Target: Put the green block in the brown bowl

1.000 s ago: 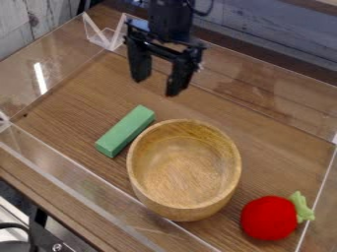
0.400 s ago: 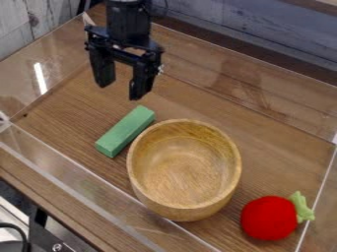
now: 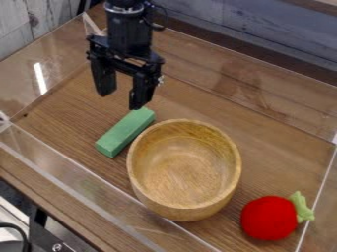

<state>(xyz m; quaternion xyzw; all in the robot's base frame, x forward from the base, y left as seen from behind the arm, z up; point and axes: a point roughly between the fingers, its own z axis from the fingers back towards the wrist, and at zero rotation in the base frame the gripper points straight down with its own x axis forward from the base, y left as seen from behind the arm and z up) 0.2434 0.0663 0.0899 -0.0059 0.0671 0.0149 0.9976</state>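
The black gripper [image 3: 121, 91] hangs pointing down with its jaws spread wide and nothing between them. Just below it the green block [image 3: 125, 132] lies flat on the wooden table [image 3: 250, 103]. Right of the block, touching it, sits the brown bowl [image 3: 186, 168].

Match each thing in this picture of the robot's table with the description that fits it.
Things:
1. green block
2. brown bowl
3. red round toy
4. gripper

Descriptions:
A. near the front right corner
B. open, above the table, pointing down
C. lying flat, just left of the bowl
D. empty, in the middle

Pairs: 1-C, 2-D, 3-A, 4-B
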